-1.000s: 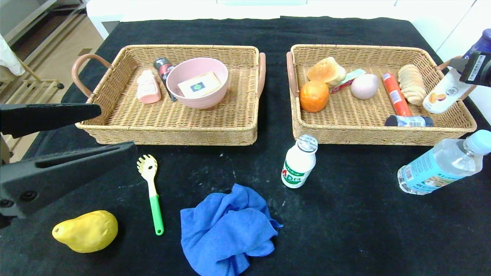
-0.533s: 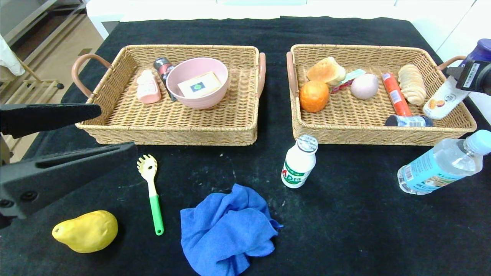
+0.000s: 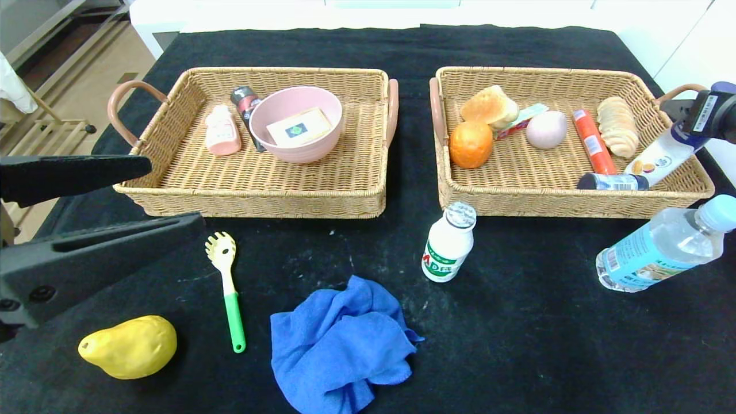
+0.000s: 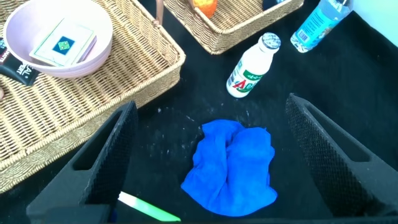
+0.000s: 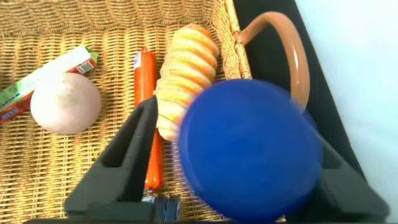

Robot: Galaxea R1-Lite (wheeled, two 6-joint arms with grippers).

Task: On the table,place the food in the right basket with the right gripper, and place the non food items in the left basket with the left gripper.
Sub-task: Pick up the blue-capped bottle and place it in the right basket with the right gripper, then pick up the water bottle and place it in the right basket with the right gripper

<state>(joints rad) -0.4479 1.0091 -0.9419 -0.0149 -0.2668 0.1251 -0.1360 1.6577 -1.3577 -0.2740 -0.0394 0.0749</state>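
Note:
My right gripper hovers over the right end of the right basket. Its fingers stand open around the dark-blue cap of the white bottle, with a gap at one finger. The bottle leans steeply, its base down inside the basket. On the table lie a clear water bottle, a small green-labelled bottle standing upright, and a yellow pear. My left gripper hangs open and empty at the front left, to the left of the blue cloth.
A green-handled pasta fork lies beside the blue cloth. The left basket holds a pink bowl and small items. Bread, an orange, a sausage and a can fill the right basket.
The right gripper has lowered and opened. The white bottle has tipped further down, its base sliding into the basket. The left arm has not moved.

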